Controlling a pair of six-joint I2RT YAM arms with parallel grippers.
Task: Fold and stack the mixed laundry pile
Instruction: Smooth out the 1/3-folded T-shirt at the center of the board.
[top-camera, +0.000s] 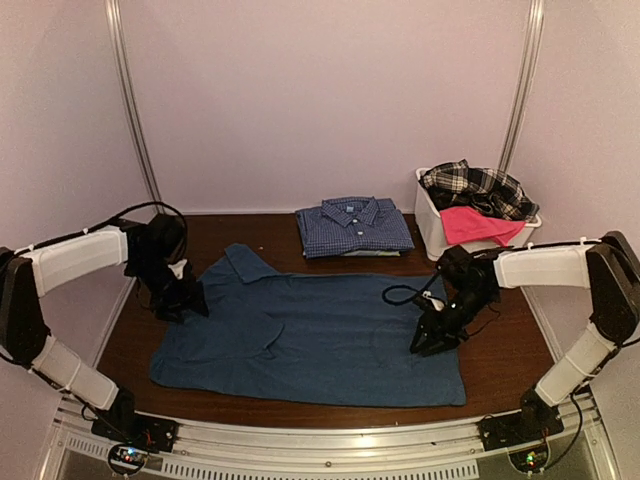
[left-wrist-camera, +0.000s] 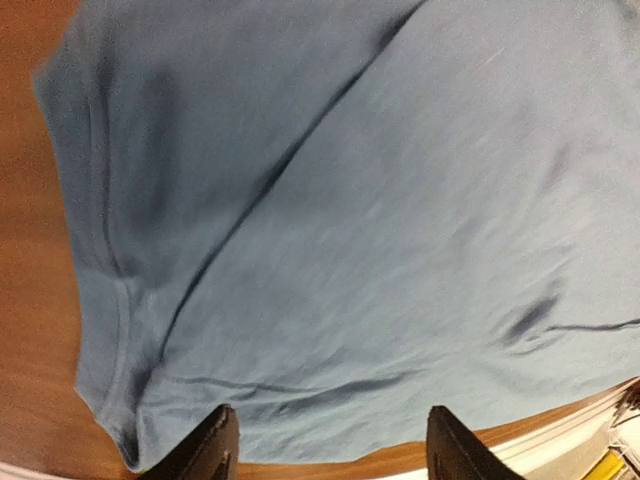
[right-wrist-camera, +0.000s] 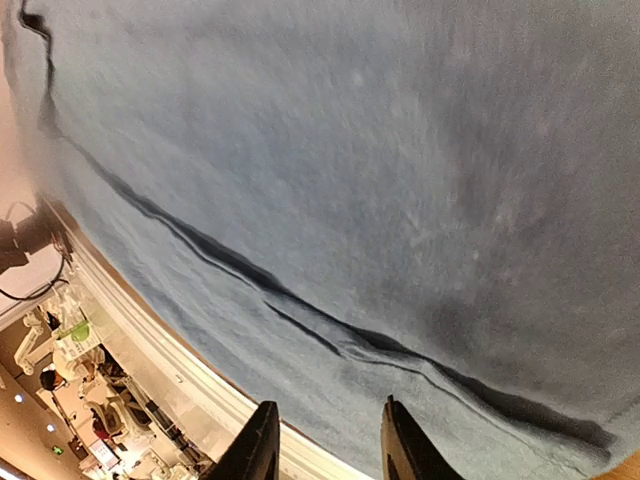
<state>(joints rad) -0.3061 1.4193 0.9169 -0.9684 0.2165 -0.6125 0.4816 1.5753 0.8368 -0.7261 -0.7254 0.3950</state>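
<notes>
Top external view showed the dark blue T-shirt (top-camera: 310, 340) spread flat in the middle of the brown table (top-camera: 510, 355), with its collar toward the back left and its hem running along the right edge. The left gripper (top-camera: 185, 297) sat low at the shirt's left edge, by the sleeve. In the left wrist view its fingers (left-wrist-camera: 215, 450) stood wide apart, with nothing between them but cloth and a strip of table below. The right gripper (top-camera: 435, 337) hung over the shirt's right side, near the edge. In the right wrist view its fingers (right-wrist-camera: 258, 445) were set to a narrow gap above a long crease in the blue fabric, and no cloth was pinched between them. Behind the T-shirt, at the back of the table, lay a folded blue checked shirt (top-camera: 355, 227). To its right stood the white bin (top-camera: 428, 228), which held the black-and-white plaid shirt (top-camera: 478, 188) draped over the top and the bright pink piece (top-camera: 475, 225) hanging over its front rim.
</notes>
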